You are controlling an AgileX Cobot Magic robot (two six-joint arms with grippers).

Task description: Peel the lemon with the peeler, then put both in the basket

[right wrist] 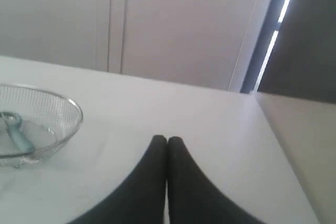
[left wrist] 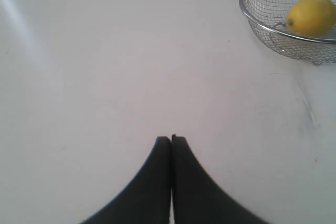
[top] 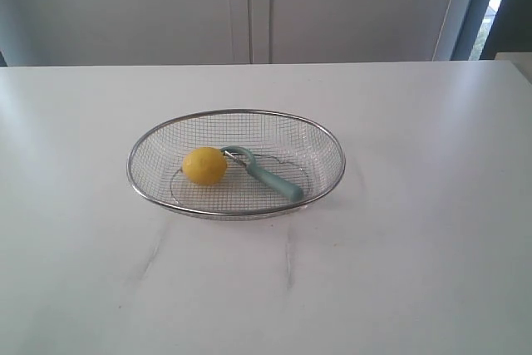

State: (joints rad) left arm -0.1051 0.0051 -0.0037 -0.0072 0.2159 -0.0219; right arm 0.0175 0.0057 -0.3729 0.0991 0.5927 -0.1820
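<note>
The silver wire basket (top: 150, 143) stands in the middle of the white table. Inside it lies the yellow lemon (top: 204, 165), with the teal-handled peeler (top: 268, 175) right beside it, its metal head by the fruit. The left wrist view shows the basket (left wrist: 252, 22) and lemon (left wrist: 312, 16) off to one side, well away from my left gripper (left wrist: 171, 139), which is shut and empty over bare table. My right gripper (right wrist: 167, 139) is shut and empty too, apart from the basket (right wrist: 68, 106) and the peeler (right wrist: 17, 132). Neither gripper appears in the exterior view.
The white tabletop (top: 416, 272) has faint grey streaks in front of the basket. Pale cabinet doors (top: 249, 6) run behind the table's far edge. In the right wrist view the table's far corner (right wrist: 254, 94) and a dark window frame (right wrist: 304, 30) show.
</note>
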